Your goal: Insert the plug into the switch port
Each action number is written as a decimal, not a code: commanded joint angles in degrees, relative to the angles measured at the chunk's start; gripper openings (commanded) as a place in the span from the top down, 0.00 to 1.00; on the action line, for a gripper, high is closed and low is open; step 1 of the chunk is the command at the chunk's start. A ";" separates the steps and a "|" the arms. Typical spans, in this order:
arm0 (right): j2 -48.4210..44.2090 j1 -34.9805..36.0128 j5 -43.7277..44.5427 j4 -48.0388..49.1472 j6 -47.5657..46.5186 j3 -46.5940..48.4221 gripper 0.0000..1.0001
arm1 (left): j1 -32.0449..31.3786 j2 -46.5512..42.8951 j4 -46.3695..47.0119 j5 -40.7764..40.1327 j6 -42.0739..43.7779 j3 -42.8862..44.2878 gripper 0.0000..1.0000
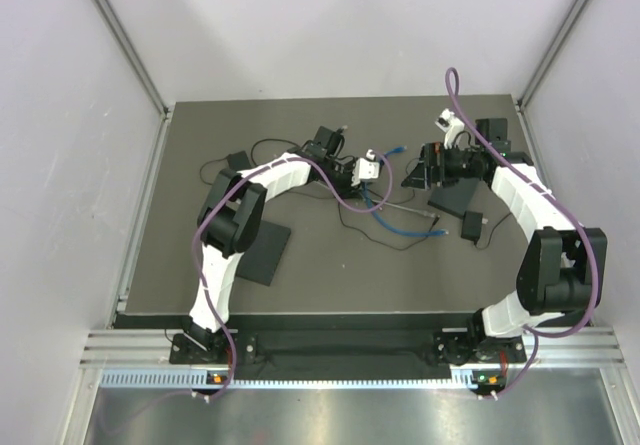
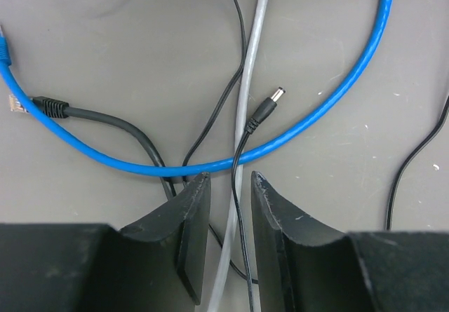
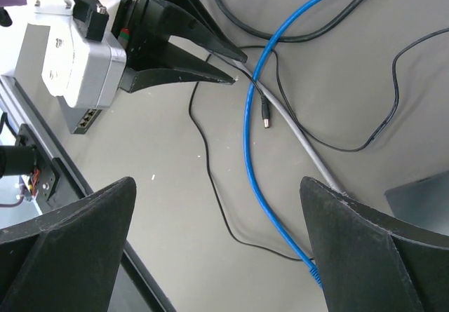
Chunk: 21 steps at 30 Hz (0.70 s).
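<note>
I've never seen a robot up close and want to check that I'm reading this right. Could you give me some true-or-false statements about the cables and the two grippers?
1. The right gripper is wide open and holds nothing. True.
2. The blue cable is clamped in the right gripper. False: it lies on the table, below the open fingers.
3. A thin black cable ending in a barrel plug runs between the left gripper fingers. True.
4. The barrel plug is seated in a port. False: its metal tip is bare, out in the open beyond the left gripper.
5. A grey cable also passes between the left gripper fingers. True.
</note>
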 commanded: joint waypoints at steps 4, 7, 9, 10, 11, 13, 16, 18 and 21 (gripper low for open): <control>-0.12 -1.17 -1.79 0.63 -1.21 0.60 0.00 | 0.06 1.60 -1.56 0.73 2.11 1.83 0.67; -0.12 -1.17 -1.79 0.63 -1.21 0.43 0.00 | 0.06 2.13 -2.26 0.55 2.56 2.35 0.70; -0.21 -1.08 -1.62 0.54 -1.12 0.34 0.00 | 0.06 2.74 -2.70 0.38 2.30 3.23 0.72; -0.04 -1.17 -1.62 0.54 -1.12 0.34 0.00 | 0.06 3.09 -2.79 0.11 2.29 3.58 0.74; -0.12 -1.17 -1.71 0.63 -0.95 0.34 0.00 | 0.06 3.27 -2.97 0.20 2.29 3.76 0.76; -0.12 -1.17 -1.62 0.63 -0.94 0.43 0.00 | 0.15 3.10 -3.06 0.46 2.03 4.11 0.88; -0.12 -1.17 -1.62 0.63 -0.94 0.60 0.00 | 0.06 1.79 -1.92 1.34 -0.68 3.94 0.99; 0.23 -1.17 -1.88 0.63 -0.86 1.04 0.00 | 0.32 0.73 -1.21 2.39 -2.27 3.67 1.00; 0.93 -1.08 -2.41 0.54 -0.59 2.09 0.00 | 0.94 -1.29 -1.56 3.36 -3.85 4.20 1.00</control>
